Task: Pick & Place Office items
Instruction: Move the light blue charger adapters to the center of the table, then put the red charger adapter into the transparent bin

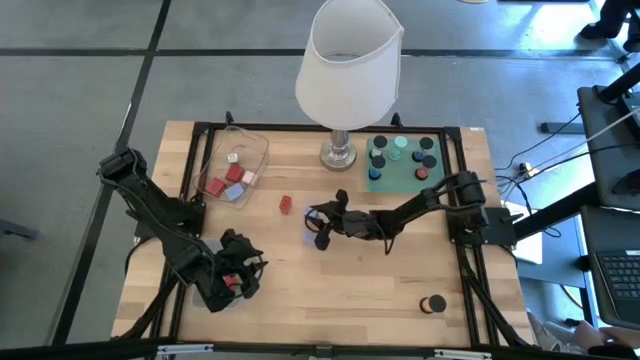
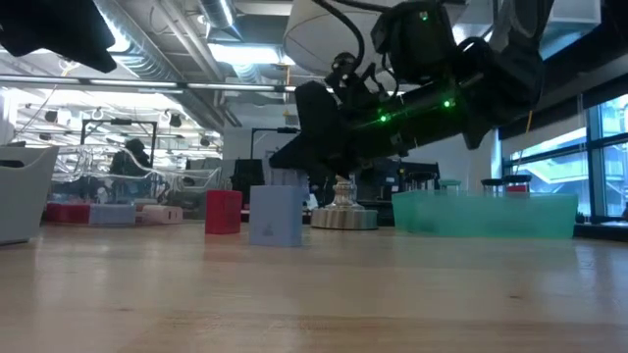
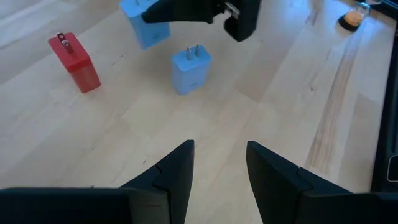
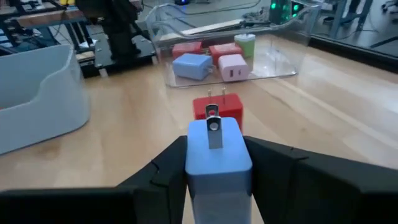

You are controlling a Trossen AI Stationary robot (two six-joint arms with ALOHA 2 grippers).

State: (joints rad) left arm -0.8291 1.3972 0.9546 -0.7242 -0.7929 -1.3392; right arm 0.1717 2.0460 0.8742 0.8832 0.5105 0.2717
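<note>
Plainly, the biggest thing on the table (image 1: 400,300) is the white-shaded lamp (image 1: 350,60), at the top centre of the high view. At the upper left lies the clear tray (image 1: 262,150), with red, pink and blue office items inside. At the upper right, the green mat (image 1: 400,172) carries round caps. My right pincer (image 1: 322,226) reaches to the middle of the frame and is clamped on a blue block (image 4: 217,155), prongs up. My left pincer (image 3: 219,168) waits at the lower left, fingers slightly parted around nothing. A second blue block (image 3: 191,67) stands on the wood just beside my right pincer. A red block (image 1: 285,204) stands slightly left of centre. One black cap (image 1: 435,304) sits alone at the lower right.
</note>
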